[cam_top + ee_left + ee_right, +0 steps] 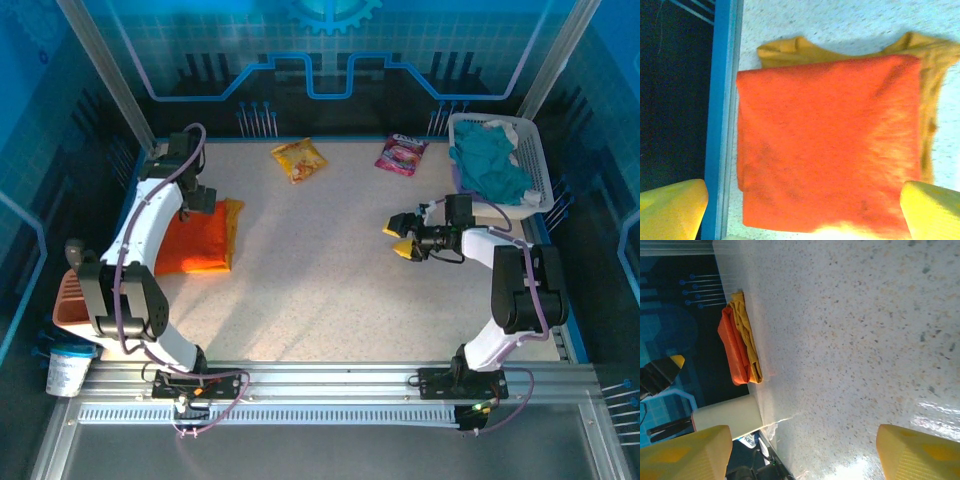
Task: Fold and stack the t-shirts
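1. Two shirts sit stacked at the left edge of the table (320, 290) in the top view. The orange shirt (195, 248) lies on the yellow shirt (236, 214), which peeks out along the right. The left gripper (193, 200) hovers over the stack's far end. The right gripper (400, 238) hangs well apart at the right, near a basket (487, 118) of teal cloth (490, 170).
2. Left wrist: the left gripper (802, 210) is splayed wide, with nothing between its fingers (932, 210). The orange shirt (827, 145) lies free beneath, folded square, and the yellow shirt (929, 100) shows past two of its sides. A finger passing close could catch the top fold and drag it open. The stack lies just beside the blue rail (722, 100) — a sideways nudge might tip cloth over the edge.
3. Right wrist: the right gripper (805, 450) is likewise spread and holds nothing, above bare table. The orange shirt (732, 352) and yellow shirt (747, 332) lie far off at the left. Their layers look uneven — I judge another shirt laid on top could slide off.
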Robot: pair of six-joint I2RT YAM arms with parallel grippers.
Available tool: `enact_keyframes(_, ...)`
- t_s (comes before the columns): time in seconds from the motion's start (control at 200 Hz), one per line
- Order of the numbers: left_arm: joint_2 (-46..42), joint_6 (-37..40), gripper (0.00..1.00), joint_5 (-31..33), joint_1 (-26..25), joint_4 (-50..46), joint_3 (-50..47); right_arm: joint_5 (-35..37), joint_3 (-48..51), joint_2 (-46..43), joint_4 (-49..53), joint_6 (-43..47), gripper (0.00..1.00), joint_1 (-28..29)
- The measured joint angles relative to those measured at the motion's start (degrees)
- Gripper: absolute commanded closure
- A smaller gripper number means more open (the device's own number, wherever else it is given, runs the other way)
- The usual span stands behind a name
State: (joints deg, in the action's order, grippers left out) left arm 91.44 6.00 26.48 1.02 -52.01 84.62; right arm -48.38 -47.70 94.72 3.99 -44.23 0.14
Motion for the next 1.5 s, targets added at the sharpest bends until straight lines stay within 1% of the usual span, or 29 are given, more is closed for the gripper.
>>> enact_keyframes(0.06, -1.0, -0.4, 0.02, -1.4, -1.0, 0.0, 0.2, 0.3, -0.6, -0.1, 0.5, 0.4, 0.23, 0.2)
enact_keyframes(0.165, -3.5, -2.5, 0.04, -6.7, -1.6, 1.0, -0.5, 1.7, -2.0, -0.5, 2.8, 2.1, 0.22, 0.3)
enact_keyframes(0.29, -10.5, -5.1, 0.01, -14.6, -1.8, 7.5, -8.3, 6.7, -4.5, -3.0, 7.3, 5.6, 0.17, 0.5)
enact_keyframes(0.365, -15.6, -6.6, 0.01, -19.2, -2.2, 12.5, -15.0, 12.6, -5.6, -6.4, 10.5, 8.5, 0.15, 1.0)
enact_keyframes(0.4, -17.7, -7.3, 0.01, -21.2, -2.4, 15.3, -18.2, 16.3, -6.3, -8.3, 12.0, 10.0, 0.11, 1.6)
enact_keyframes(0.465, -21.1, -7.8, 0.01, -24.2, -2.8, 21.5, -24.6, 23.2, -7.1, -11.8, 14.1, 12.6, 0.07, 3.1)
enact_keyframes(0.51, -22.9, -8.1, 0.01, -25.7, -3.0, 26.1, -29.2, 28.5, -7.3, -14.3, 14.9, 13.9, 0.00, 4.3)
enact_keyframes(0.6, -25.7, -7.9, 0.01, -27.8, -3.2, 35.6, -38.8, 38.1, -7.0, -18.3, 15.6, 16.6, 0.00, 6.2)
enact_keyframes(0.685, -28.3, -6.8, 0.01, -28.6, -3.7, 44.0, -47.6, 47.6, -4.2, -21.8, 13.0, 19.0, 0.00, 6.9)
enact_keyframes(0.73, -29.2, -6.3, 0.01, -28.3, -3.8, 48.0, -51.4, 51.2, -1.6, -23.3, 11.1, 20.5, 0.00, 7.0)
enact_keyframes(0.805, -29.0, -5.6, 0.01, -27.5, -3.8, 53.4, -54.9, 55.6, 3.6, -25.0, 6.7, 23.7, 0.00, 7.0)
enact_keyframes(0.901, -27.3, -5.4, 0.01, -27.2, -3.7, 63.1, -58.2, 58.5, 9.6, -25.5, 1.0, 27.5, 0.01, 7.0)
enact_keyframes(0.981, -23.8, -4.9, 0.01, -27.2, -3.7, 71.3, -60.2, 60.4, 14.0, -25.8, -4.2, 30.1, 0.01, 7.4)
enact_keyframes(1.041, -21.0, -4.5, 0.01, -27.3, -3.7, 75.0, -60.6, 61.5, 16.9, -26.6, -7.6, 31.8, 0.00, 7.9)
enact_keyframes(1.171, -15.4, -4.4, 0.01, -27.4, -3.7, 84.1, -61.5, 63.6, 23.9, -30.5, -18.4, 35.3, 0.00, 8.4)
enact_keyframes(1.221, -14.1, -4.3, 0.01, -27.4, -3.7, 86.1, -61.9, 64.5, 25.8, -31.1, -21.6, 36.5, 0.00, 8.4)
enact_keyframes(1.336, -11.2, -3.9, 0.01, -27.4, -3.5, 92.9, -63.3, 63.5, 29.4, -29.4, -29.2, 37.2, 0.00, 6.7)
enact_keyframes(1.496, -4.0, -3.9, 0.01, -26.9, -2.9, 102.0, -64.5, 61.3, 32.5, -25.2, -39.8, 37.5, 0.00, 4.0)
